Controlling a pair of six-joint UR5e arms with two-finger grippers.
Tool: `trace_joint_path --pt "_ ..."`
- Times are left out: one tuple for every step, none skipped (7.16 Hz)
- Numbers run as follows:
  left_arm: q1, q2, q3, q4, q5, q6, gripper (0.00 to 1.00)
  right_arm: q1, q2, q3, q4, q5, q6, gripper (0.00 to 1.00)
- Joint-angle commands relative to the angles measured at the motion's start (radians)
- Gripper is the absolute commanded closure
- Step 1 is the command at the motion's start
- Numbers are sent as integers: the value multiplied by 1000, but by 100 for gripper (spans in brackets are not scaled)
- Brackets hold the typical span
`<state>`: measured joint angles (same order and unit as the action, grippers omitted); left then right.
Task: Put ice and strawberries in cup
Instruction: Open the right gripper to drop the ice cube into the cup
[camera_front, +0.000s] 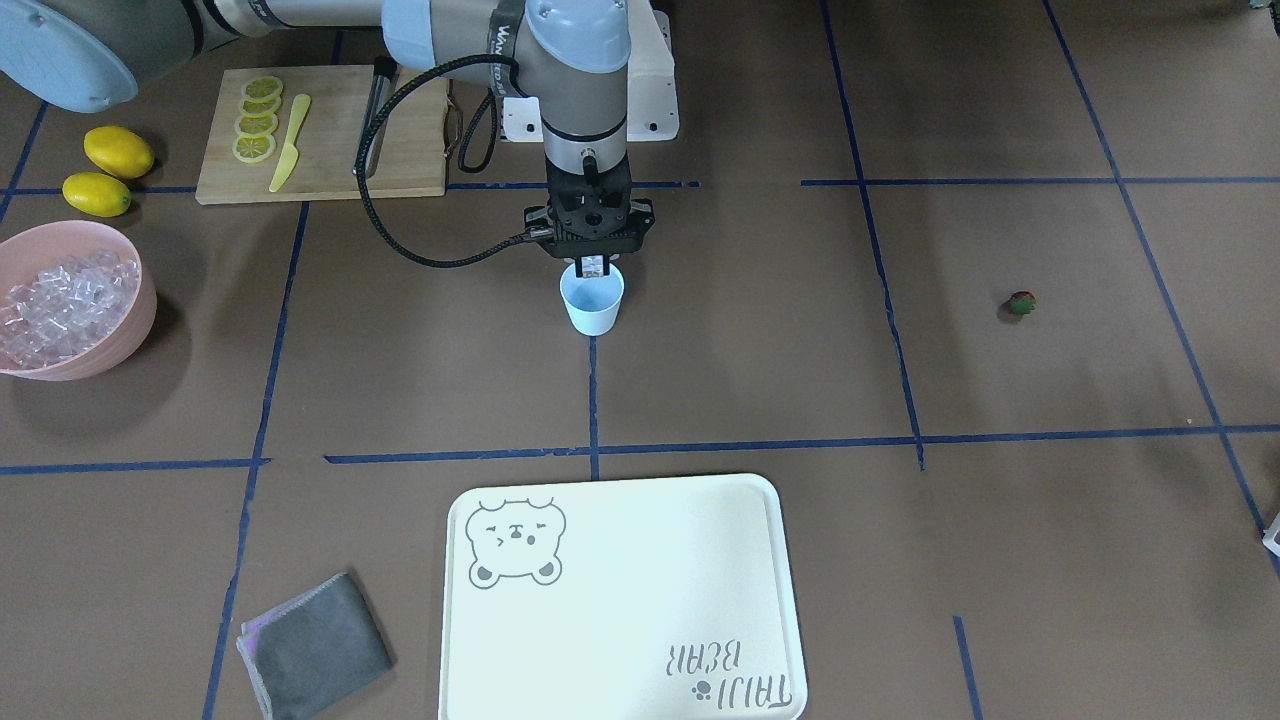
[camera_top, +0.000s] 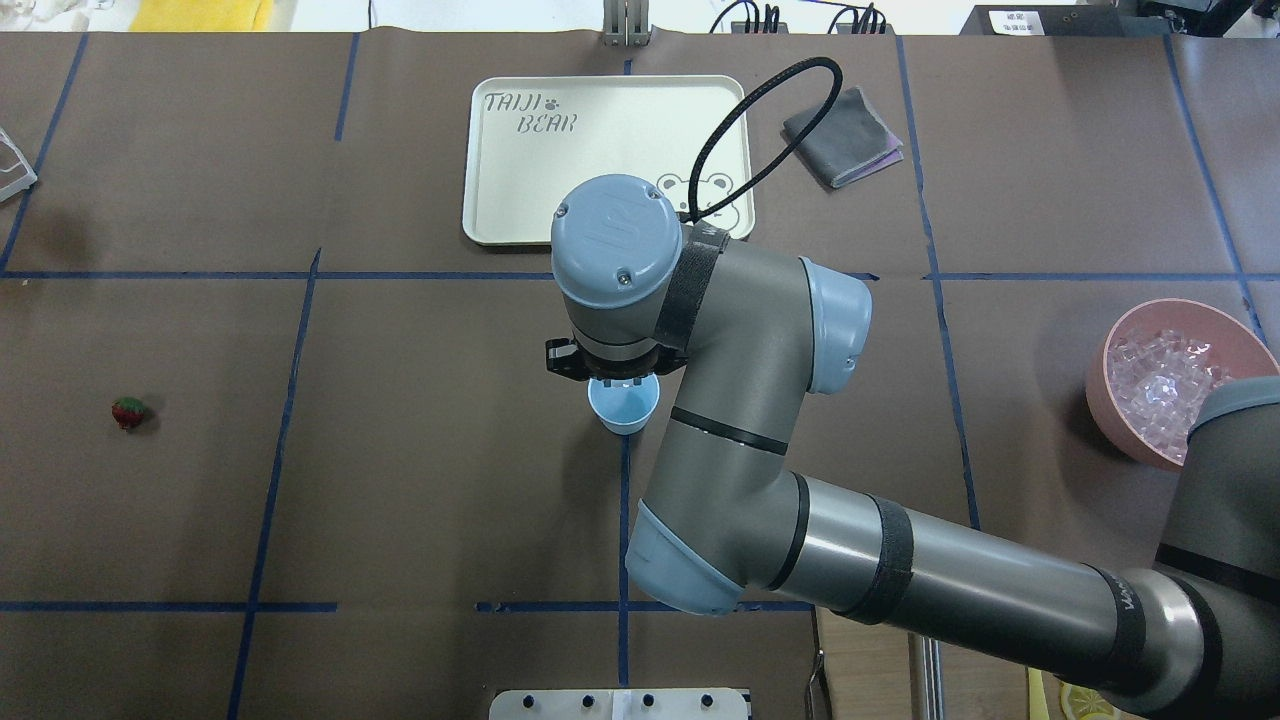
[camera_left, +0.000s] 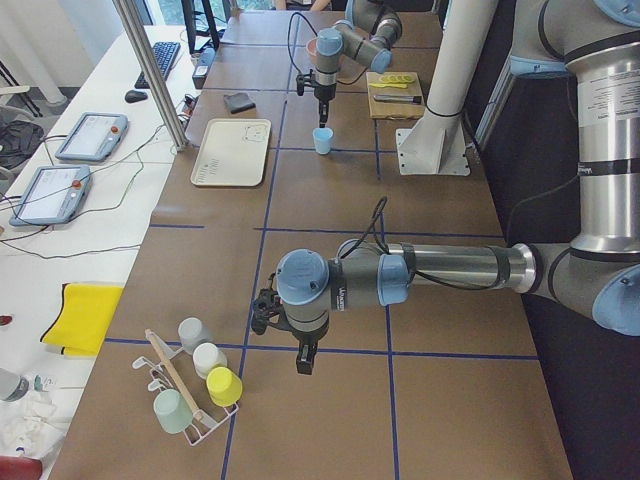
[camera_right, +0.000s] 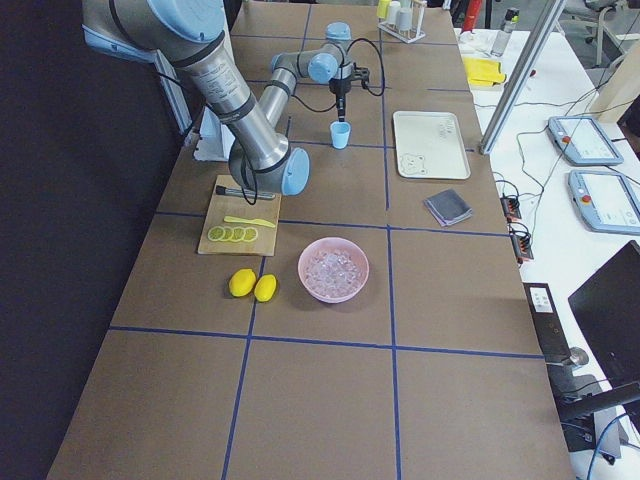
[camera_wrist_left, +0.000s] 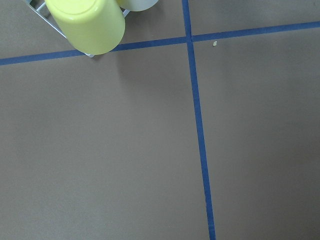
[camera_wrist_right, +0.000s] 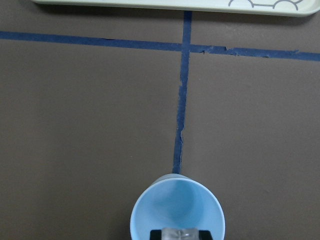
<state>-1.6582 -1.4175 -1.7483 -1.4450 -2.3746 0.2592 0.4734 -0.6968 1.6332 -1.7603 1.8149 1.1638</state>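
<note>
The right jaws pinch a hard ice cube (camera_wrist_right: 180, 234) by its flat sides, right over the cup (camera_front: 592, 300) below them. It is likely slippery. The strawberry (camera_front: 1020, 303) lies far off to their side; it looks soft, so squeeze it gently. I cannot tell how the left jaws stand.

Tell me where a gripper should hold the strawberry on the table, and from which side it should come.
Grip the strawberry across its red body, not the green leafy cap, coming straight down from above. It lies alone on the table, so there is room on both sides. Being small and rounded, it may roll.
</note>
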Motion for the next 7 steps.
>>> trace_joint_path --pt "0 0 0 0 0 0 0 -3 -1 -1 1 -2 -1 41" --pt "0 0 0 0 0 0 0 -3 0 2 -1 -2 -1 1" --pt "0 0 -2 0 0 0 0 -3 0 0 -1 0 0 1" --pt "0 0 -3 0 -2 0 0 -1 0 2 -1 0 1 1" --pt "0 0 -3 0 -2 0 0 4 0 10 -4 0 -1 1" --pt "0 0 -2 0 -2 0 0 37 -1 11 -4 6 -4 1" --pt "0 2 0 0 0 0 0 104 -22 29 -5 67 -50 1"
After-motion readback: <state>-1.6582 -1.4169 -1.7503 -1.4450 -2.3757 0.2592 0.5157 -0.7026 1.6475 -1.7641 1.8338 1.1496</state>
